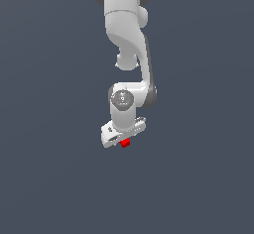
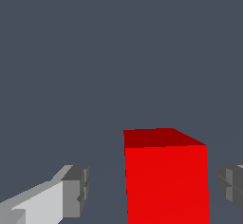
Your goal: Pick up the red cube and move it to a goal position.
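Note:
The red cube (image 1: 125, 143) is small and plain, and it shows just under the white hand in the exterior view. In the wrist view the red cube (image 2: 166, 180) stands between my two grey fingertips (image 2: 76, 190). A wide gap shows on one side of it and a narrow gap on the other. My gripper (image 1: 122, 139) is open around the cube, and its jaws do not touch it. In the wrist view the gripper (image 2: 153, 187) straddles the cube. The cube's lower part is cut off by the frame edge.
The white arm (image 1: 130, 39) comes down from the top of the exterior view. A plain dark grey surface (image 1: 49, 178) fills the rest of both views. No goal marker shows.

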